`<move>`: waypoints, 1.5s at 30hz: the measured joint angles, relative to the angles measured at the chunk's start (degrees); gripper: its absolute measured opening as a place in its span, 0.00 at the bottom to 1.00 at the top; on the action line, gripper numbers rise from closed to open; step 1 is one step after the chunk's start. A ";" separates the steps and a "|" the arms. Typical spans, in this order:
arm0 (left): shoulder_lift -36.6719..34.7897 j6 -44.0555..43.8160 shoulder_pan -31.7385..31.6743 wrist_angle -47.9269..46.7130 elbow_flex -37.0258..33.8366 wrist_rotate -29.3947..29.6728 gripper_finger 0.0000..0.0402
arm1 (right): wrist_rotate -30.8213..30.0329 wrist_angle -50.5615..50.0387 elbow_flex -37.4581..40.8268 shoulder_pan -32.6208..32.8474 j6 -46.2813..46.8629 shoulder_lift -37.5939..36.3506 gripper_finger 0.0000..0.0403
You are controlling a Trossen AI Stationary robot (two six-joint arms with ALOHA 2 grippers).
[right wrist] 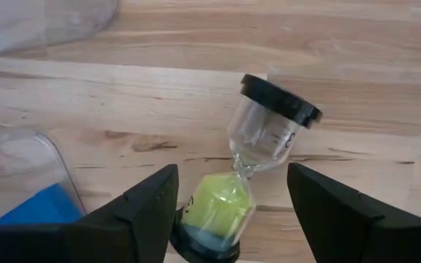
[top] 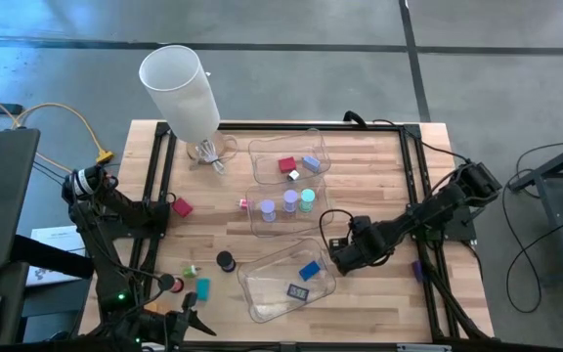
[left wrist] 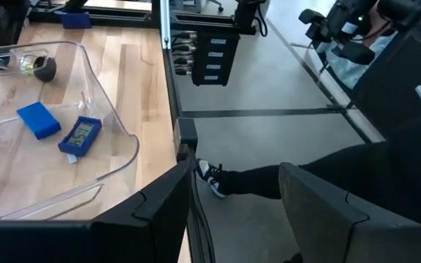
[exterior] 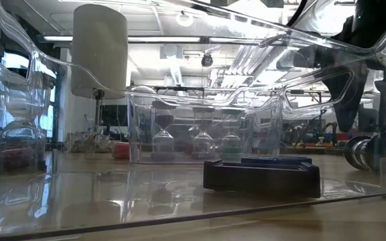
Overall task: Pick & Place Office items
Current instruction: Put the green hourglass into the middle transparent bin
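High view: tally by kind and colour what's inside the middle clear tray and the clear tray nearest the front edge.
Lilac sand timers: 2
Teal sand timer: 1
Blue block: 1
Dark flat rectangle: 1
Total: 5

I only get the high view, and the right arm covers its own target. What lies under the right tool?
Observer: A sand timer with black caps and green sand, lying on the table between the right tool's open fingers.
Operator: Gripped yet?
Observer: Not that I can see; the fingers stand clear of its glass bulbs on both sides.
Operator: And the left tool?
Observer: The left tool is open and holds nothing, facing the floor beside the table.
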State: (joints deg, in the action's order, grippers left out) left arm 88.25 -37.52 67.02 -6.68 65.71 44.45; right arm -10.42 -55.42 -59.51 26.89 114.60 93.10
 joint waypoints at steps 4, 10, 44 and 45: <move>0.00 0.00 0.00 -1.80 0.00 0.00 0.50 | -0.15 0.89 0.00 0.87 2.77 0.00 0.61; 0.02 0.37 0.00 -2.57 0.00 0.02 0.50 | 0.26 0.38 0.18 2.15 7.39 0.00 0.61; 0.07 0.42 -1.03 -4.17 -0.24 0.43 0.50 | 0.04 14.46 13.38 2.25 -0.56 -0.11 0.36; 0.07 0.42 -1.20 -4.17 -0.24 0.43 0.50 | -0.07 13.89 13.35 2.25 -0.76 -0.10 0.36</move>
State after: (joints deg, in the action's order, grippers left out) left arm 88.31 -37.10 65.82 -10.85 65.47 44.87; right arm -10.49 -41.53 -46.15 29.15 113.84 93.00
